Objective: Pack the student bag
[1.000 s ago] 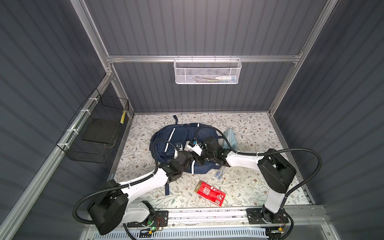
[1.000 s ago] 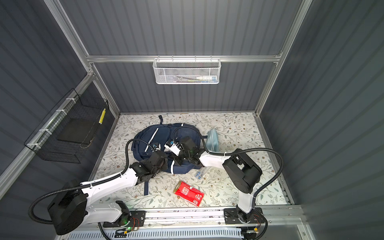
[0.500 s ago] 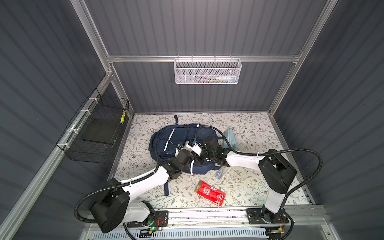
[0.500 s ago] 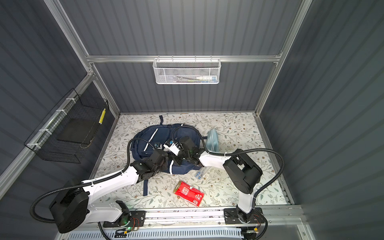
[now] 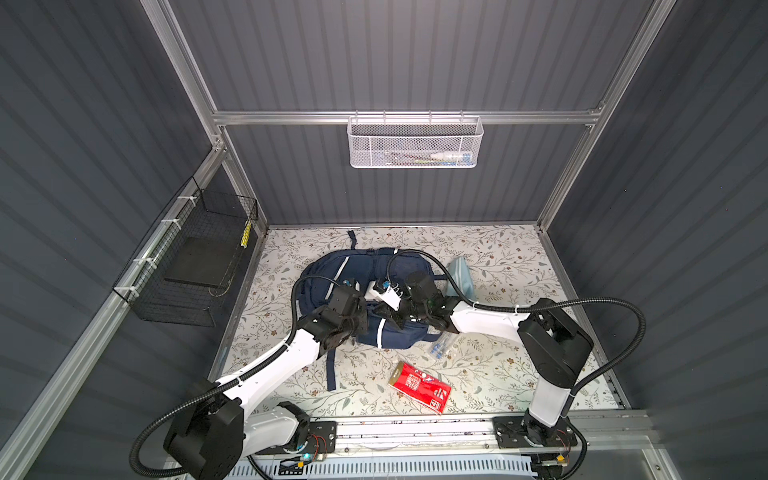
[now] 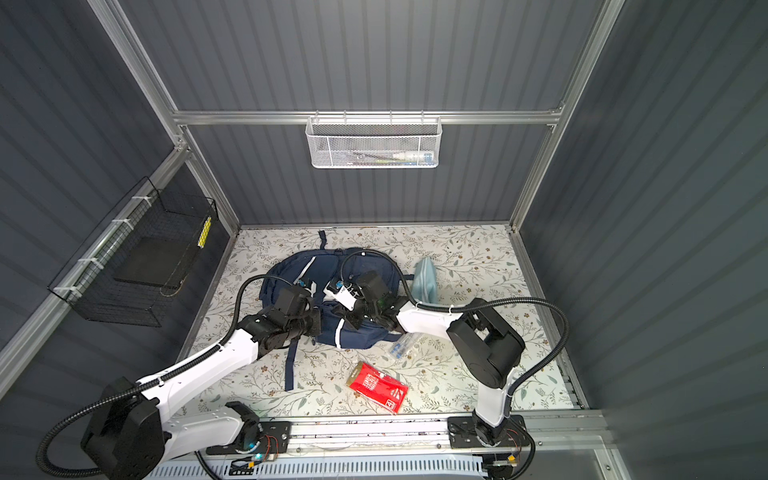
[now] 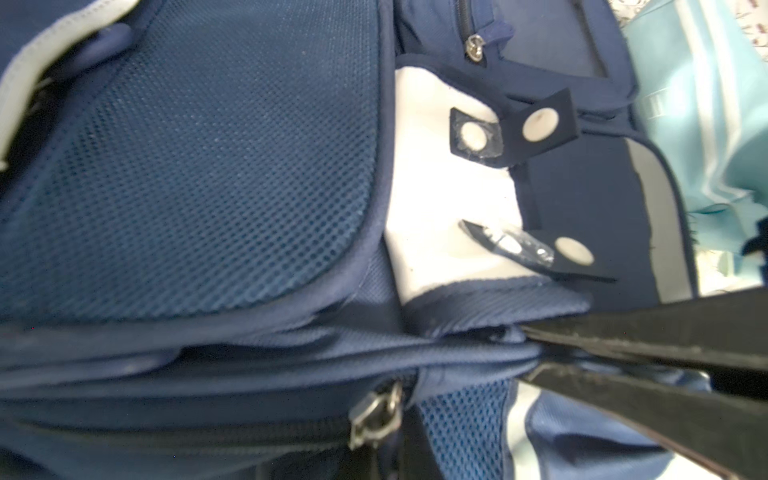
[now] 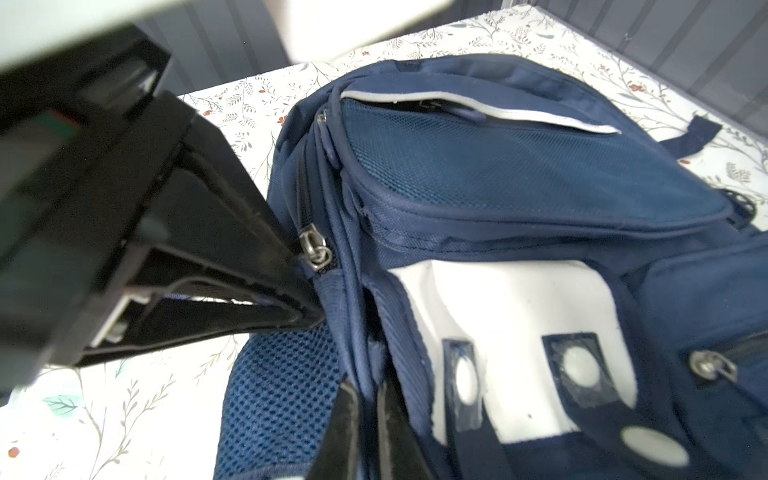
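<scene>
On floral tabletop [image 5: 498, 266], left hand [image 8: 309, 286] clamps large navy-blue fabric backpack [image 5: 357, 266] at metal zip slider [image 8: 313, 247]. Right hand [image 8: 365, 386], closed tight, pinches its fabric by white patch [image 8: 519, 316].

no lettering can be read from here. red packet [image 5: 419, 387] on the flowered table [image 5: 498, 257]: blocks of white print and a white mark near one corner, shown in both top views, too small to make out. yellow tag [image 6: 204, 232] on the black wire basket [image 6: 137, 266]: markings unreadable.
</scene>
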You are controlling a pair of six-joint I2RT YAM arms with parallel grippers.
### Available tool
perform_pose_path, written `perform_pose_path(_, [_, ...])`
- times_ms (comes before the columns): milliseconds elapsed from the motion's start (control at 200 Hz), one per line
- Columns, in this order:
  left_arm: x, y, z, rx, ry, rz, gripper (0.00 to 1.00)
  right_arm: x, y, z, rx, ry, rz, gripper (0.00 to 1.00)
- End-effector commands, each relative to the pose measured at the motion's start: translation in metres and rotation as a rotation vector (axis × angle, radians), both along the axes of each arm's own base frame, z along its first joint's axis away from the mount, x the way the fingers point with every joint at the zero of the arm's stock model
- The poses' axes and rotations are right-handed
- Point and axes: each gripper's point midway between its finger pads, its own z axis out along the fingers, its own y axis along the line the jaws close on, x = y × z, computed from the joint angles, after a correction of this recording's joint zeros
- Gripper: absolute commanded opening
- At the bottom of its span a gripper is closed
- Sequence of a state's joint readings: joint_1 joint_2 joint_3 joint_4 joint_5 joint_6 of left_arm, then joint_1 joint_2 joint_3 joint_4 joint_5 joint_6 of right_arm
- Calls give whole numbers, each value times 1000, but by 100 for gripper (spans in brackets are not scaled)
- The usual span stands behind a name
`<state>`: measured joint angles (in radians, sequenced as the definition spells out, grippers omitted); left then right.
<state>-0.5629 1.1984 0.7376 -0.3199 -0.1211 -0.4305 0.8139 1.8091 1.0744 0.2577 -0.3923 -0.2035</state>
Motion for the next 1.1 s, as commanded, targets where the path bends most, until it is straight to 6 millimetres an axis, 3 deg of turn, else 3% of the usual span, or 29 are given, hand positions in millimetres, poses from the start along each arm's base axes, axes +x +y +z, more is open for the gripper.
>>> perform_pose_path(0, [16,74,10,166,-39,256,0,13,-35,-7,-89,29,-72,0])
perform_pose_path(195, [18,84,10,233,-23,263,0,21,-35,0,-106,14,-74,0])
perform_pose_path(335, [13,77,15,189,-30,215,0,29,-37,0,-105,28,-95,0])
perform_pose_path(430, [5,63,19,130,-52,123,3,44,-43,-2,-131,32,-159,0])
perform_pose_path(525, [-2,41,16,19,-40,43,9,45,-42,-1,-128,42,-149,0])
perform_pose_path(670, [-12,7,4,-121,5,-102,0,48,-38,0,-129,39,-138,0])
perform_pose_path(831, [-34,-27,15,-321,18,-259,2,80,-47,0,-156,-45,-240,0])
perform_pose_path(966, [-35,-12,0,-251,75,-184,1,87,-50,-10,-190,-54,-235,0])
perform_pose_path(1096, [-40,35,-23,-47,177,28,0,90,-64,-19,-252,-89,-224,0])
